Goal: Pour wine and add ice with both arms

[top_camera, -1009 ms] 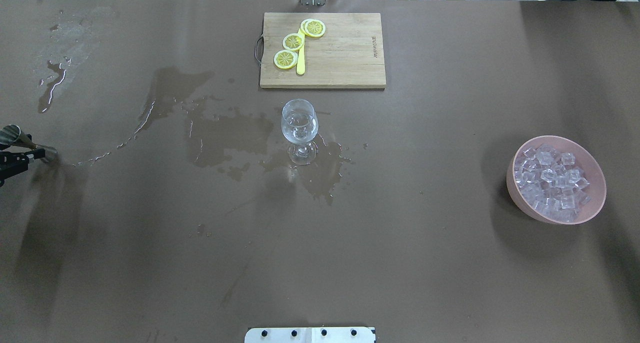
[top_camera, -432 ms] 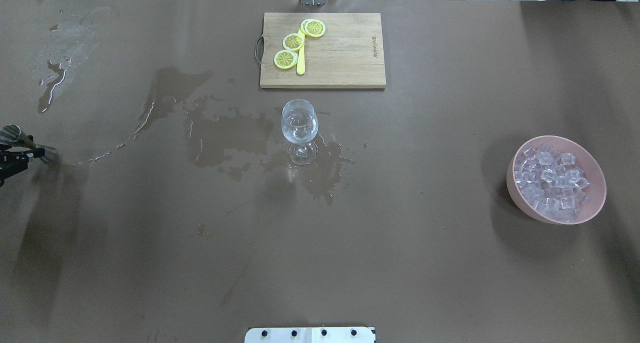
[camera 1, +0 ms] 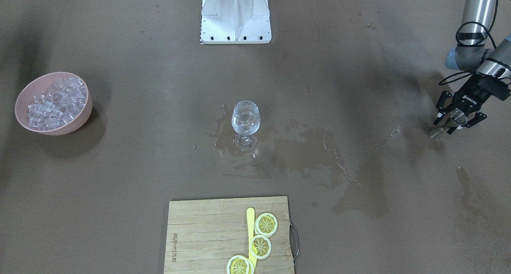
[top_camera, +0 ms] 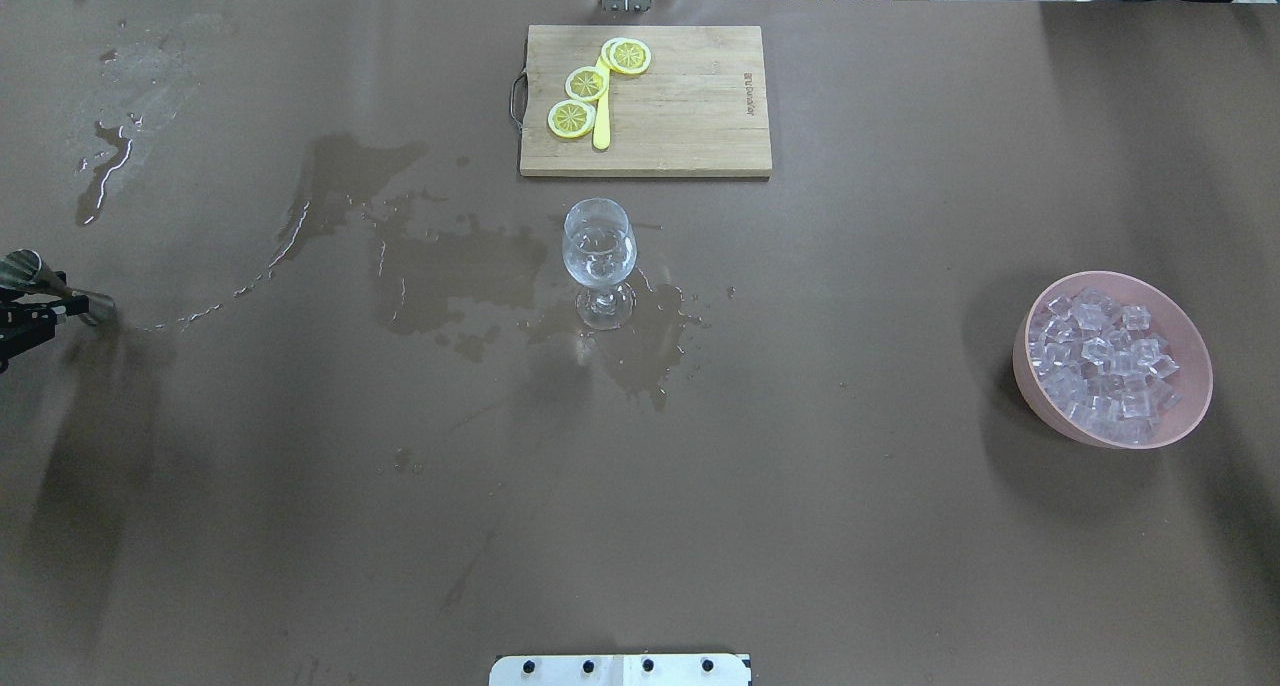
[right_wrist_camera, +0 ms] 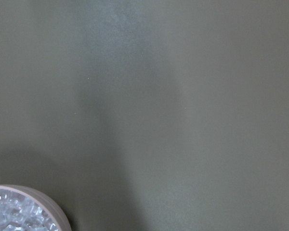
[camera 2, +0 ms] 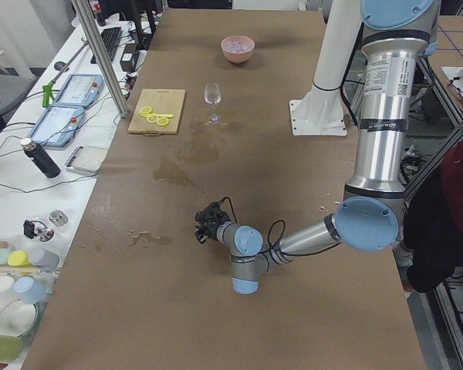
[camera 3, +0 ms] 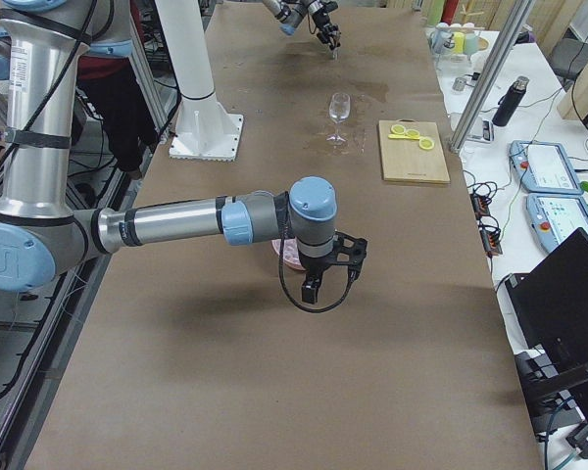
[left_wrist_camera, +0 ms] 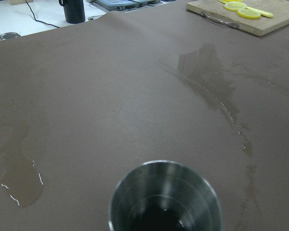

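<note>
Taking hold of the steel jigger (camera 1: 448,124) at the bench's (top_camera: 800,526) left end, left gripper (camera 1: 456,118) jaws still closing on it, barely shifted in a second; wine in glass (top_camera: 599,251), ice (top_camera: 1100,361) untouched in bowl (top_camera: 1195,411), right gripper (camera 3: 318,279) jaws' state unreadable.

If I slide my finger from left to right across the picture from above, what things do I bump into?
left gripper closing around a metal cup → wet spill → wine glass → pink bowl of ice
</note>
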Tool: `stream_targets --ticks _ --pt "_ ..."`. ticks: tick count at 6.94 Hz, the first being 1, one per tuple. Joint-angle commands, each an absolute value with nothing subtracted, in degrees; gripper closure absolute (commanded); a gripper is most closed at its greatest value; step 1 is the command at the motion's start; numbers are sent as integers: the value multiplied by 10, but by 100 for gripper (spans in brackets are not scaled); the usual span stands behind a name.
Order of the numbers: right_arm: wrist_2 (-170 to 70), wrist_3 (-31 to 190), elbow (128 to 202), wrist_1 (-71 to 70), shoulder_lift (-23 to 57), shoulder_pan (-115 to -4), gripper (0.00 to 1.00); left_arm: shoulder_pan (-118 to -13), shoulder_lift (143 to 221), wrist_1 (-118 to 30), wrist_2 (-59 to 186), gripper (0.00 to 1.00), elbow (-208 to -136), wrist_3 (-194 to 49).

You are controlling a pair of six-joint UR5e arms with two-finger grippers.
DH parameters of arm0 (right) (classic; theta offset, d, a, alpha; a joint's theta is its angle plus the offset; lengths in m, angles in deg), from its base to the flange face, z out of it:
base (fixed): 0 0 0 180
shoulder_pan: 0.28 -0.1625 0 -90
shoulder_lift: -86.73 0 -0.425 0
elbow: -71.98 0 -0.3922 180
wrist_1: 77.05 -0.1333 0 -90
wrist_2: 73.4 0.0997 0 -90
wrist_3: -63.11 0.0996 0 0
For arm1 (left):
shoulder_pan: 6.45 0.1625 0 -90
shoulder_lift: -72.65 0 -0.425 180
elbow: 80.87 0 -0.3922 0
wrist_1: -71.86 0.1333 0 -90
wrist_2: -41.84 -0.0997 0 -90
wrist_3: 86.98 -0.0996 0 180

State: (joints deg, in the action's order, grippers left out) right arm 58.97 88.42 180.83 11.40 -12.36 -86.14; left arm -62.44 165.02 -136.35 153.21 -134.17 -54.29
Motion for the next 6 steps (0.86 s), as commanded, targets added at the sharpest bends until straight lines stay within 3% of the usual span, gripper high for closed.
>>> stream_targets --ticks 1,6 --pt "590 886 1808 115 -122 -861 0 -624 1650 -1364 1532 49 -1341 -543" --pt "590 886 1808 114 -128 -861 0 -624 1654 -1355 1529 56 -1343 -543"
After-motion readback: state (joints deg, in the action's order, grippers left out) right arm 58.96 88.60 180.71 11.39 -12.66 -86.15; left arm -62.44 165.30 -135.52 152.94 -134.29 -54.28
